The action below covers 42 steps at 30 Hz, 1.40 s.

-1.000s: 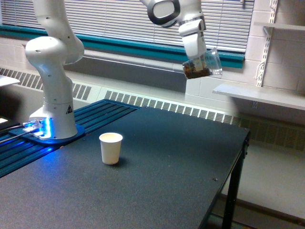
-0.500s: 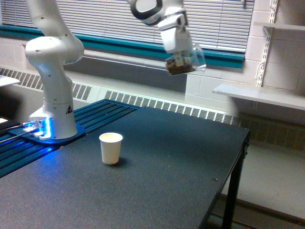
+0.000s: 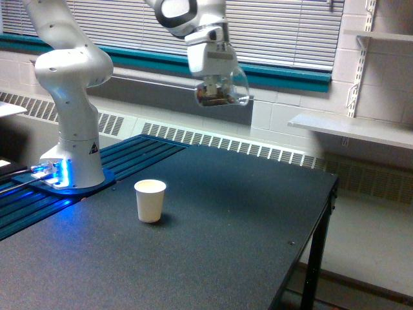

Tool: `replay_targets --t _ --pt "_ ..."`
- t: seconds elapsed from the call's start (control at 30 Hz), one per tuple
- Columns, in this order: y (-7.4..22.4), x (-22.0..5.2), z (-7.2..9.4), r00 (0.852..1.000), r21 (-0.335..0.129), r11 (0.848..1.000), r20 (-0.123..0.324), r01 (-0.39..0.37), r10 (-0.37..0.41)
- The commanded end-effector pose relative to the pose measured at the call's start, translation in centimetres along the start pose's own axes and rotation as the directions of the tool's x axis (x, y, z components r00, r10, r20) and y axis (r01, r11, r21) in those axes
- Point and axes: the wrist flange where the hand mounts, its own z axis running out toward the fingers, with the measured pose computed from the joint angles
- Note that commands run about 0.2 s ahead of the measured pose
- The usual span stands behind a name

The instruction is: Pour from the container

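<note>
Black worktop fills the foreground, its near edge cut off by the frame. White paper cup stands upright on it toward the exterior view's left; its contents cannot be seen. High above and farther back, the hand is clamped on the container, a clear cup with brown pieces; its fingertips are hard to make out. Window blinds lie behind

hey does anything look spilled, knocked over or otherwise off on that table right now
Nothing stands out. The white paper cup stands upright on the black table, with no spill visible around it. The gripper holds the clear container of brown pieces in the air, above and to the exterior view's right of the cup.
</note>
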Motion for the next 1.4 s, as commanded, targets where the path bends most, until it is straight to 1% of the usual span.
replay_targets --t 0.03,0.27,0.43,0.53,0.83,1.2,1.4 --pt "1.3 -0.8 -0.3 0.996 -0.019 0.996 -0.009 -0.089 0.088" --pt "2.9 -0.9 -0.1 0.989 -0.043 0.988 -0.024 -0.147 0.146" --pt "4.2 -1.3 0.4 0.981 -0.066 0.979 -0.02 -0.195 0.194" --pt "4.9 -1.6 0.7 0.973 -0.081 0.97 -0.012 -0.23 0.23" --pt "6.9 -1.9 1.1 0.949 -0.12 0.941 -0.019 -0.315 0.315" --pt "9.1 -2.3 1.7 0.937 -0.16 0.925 -0.015 -0.346 0.348" --pt "10.3 -2.6 2.2 0.933 -0.18 0.917 -0.004 -0.355 0.36"
